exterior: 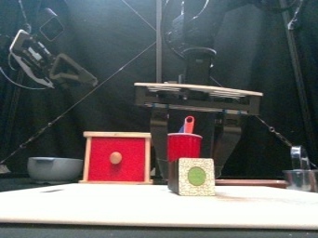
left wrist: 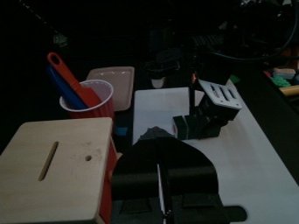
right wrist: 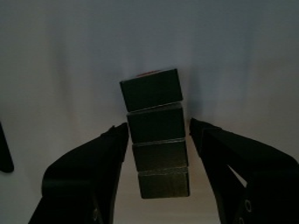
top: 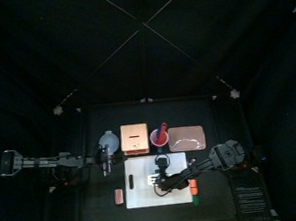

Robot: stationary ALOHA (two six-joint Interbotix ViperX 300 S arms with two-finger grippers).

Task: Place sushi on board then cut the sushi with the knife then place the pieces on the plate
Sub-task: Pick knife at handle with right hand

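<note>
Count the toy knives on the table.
2. The blue knife and the red knife both stand in the red cup, next to the wooden box. No others show, though one could be hidden.

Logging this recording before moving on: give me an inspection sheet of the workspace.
Surface: black table, white cutting board on it.
Job's things: sushi roll lying on the board; red cup with two knives; pink tray at the back.
Clutter: wooden box, bowl.
Grippers: right gripper open, straddling the roll; left gripper shut, empty, near the box.
Cables: some on the arms.
Surroundings: black curtains.
</note>
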